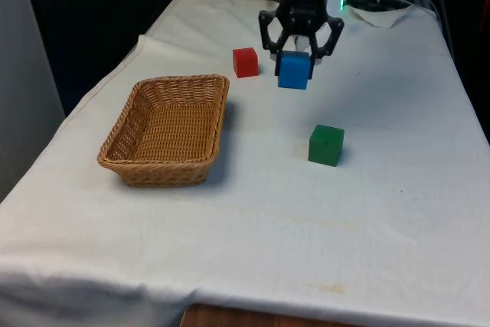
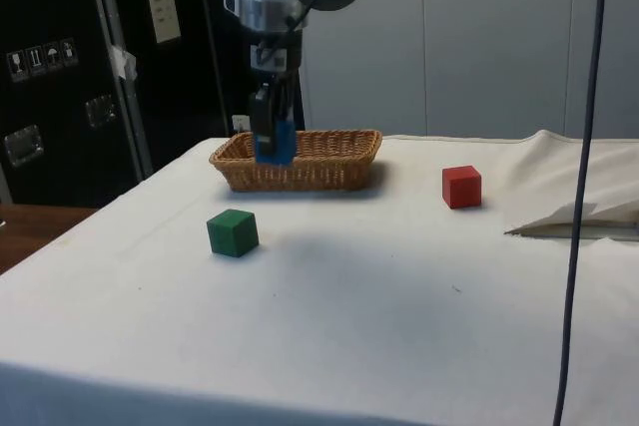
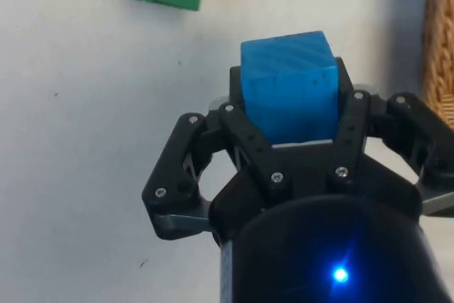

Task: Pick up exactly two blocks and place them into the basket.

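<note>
My gripper (image 1: pixel 295 57) is shut on a blue block (image 1: pixel 293 71), held above the cloth near the table's far end. The side view shows the blue block (image 2: pixel 274 142) hanging in the air in front of the basket (image 2: pixel 300 162). From the wrist, the blue block (image 3: pixel 289 89) sits clamped between the black fingers (image 3: pixel 245 133). The wicker basket (image 1: pixel 145 143) stands at the front view's left and looks empty. A red block (image 1: pixel 245 62) rests just left of my gripper. A green block (image 1: pixel 326 145) lies on the cloth nearer the camera.
Crumpled cloth or paper (image 1: pixel 379 14) lies at the far right corner of the table. The basket's rim (image 3: pixel 440 40) shows at the edge of the wrist view. White cloth (image 1: pixel 306 220) stretches across the near half of the table.
</note>
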Controlling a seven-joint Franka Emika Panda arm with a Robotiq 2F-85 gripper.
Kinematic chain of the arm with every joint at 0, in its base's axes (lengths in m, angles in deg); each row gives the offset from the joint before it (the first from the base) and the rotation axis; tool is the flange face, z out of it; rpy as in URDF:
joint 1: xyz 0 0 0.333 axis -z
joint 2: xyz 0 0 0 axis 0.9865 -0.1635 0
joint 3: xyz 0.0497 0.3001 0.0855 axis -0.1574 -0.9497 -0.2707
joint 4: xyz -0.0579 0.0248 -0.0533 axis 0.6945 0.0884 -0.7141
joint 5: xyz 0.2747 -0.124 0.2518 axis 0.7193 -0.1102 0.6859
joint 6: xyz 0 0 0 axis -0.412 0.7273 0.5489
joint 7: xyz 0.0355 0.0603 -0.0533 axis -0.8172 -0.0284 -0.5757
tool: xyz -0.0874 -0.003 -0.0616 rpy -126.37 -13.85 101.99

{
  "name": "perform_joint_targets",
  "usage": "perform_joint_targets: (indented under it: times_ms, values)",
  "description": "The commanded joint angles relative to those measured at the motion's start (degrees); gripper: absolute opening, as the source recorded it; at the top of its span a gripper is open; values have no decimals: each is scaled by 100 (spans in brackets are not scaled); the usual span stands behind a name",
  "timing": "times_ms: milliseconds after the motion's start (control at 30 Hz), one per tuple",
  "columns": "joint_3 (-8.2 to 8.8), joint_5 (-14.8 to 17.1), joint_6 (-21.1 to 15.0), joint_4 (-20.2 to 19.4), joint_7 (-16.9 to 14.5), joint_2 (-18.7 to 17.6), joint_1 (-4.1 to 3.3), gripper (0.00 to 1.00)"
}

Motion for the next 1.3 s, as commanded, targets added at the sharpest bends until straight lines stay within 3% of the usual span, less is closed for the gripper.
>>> perform_joint_targets:
  times_ms: [0, 100, 133, 167, 400, 433, 467, 700, 733, 767, 867, 1033, 1067, 1100, 1267]
  values:
    - [17, 23, -34, 17, -80, -17, 46, 2]
    - [97, 63, -40, 57, -201, -46, 69, 2]
    - [172, 6, 0, 57, -178, -40, 29, 2]
    - [155, 92, -40, 86, -286, -69, 80, 2]
    - [367, 166, -40, 229, -567, -183, 143, 2]
    - [418, 40, -6, 229, -430, -189, 74, 2]
    - [395, 172, -40, 246, -602, -201, 149, 2]
    - [579, 401, -69, 372, -963, -344, 218, 2]
    - [659, 269, -29, 372, -848, -344, 143, 2]
    - [596, 458, -80, 384, -1031, -372, 235, 2]
    - [659, 739, -126, 435, -1318, -487, 275, 2]
    - [745, 1123, -132, 533, -1707, -642, 315, 2]
    - [848, 1031, -120, 539, -1604, -670, 218, 2]
    - [768, 1197, -132, 550, -1782, -670, 321, 2]
    - [911, 1576, -74, 722, -2200, -842, 355, 2]
